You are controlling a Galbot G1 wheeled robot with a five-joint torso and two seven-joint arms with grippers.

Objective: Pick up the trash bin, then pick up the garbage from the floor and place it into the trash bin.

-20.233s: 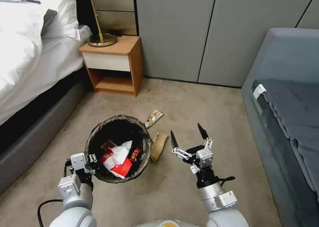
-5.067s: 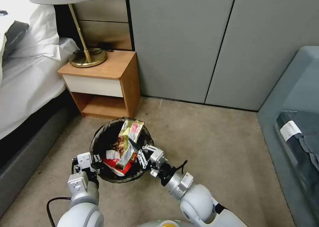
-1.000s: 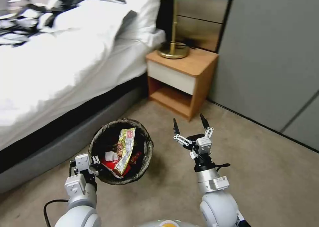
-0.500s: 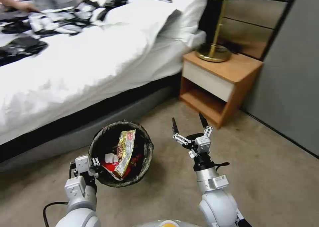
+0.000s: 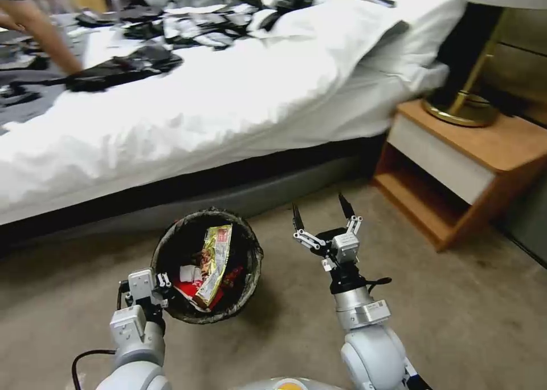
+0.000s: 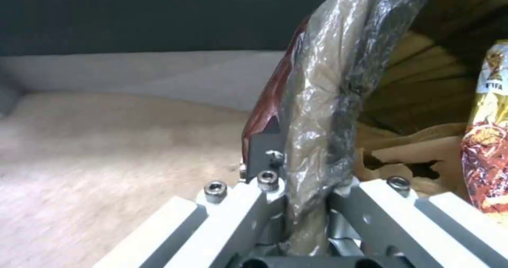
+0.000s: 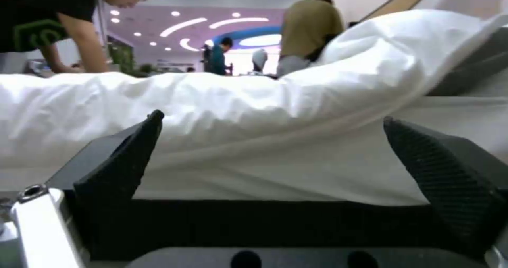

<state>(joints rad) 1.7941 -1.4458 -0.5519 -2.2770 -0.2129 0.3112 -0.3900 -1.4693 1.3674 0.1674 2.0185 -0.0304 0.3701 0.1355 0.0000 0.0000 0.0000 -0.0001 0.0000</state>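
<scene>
The trash bin [image 5: 207, 264] is clamped by its bagged rim in the left gripper [image 5: 159, 283] and carried above the carpet [image 5: 467, 316], so litter can be dropped in; the right gripper [image 5: 320, 219] is held beside it, spread wide and empty

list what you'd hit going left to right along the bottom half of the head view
left gripper clamped on the rim → trash bin with a yellow snack wrapper inside → right gripper, fingers spread and empty → wooden nightstand
</scene>
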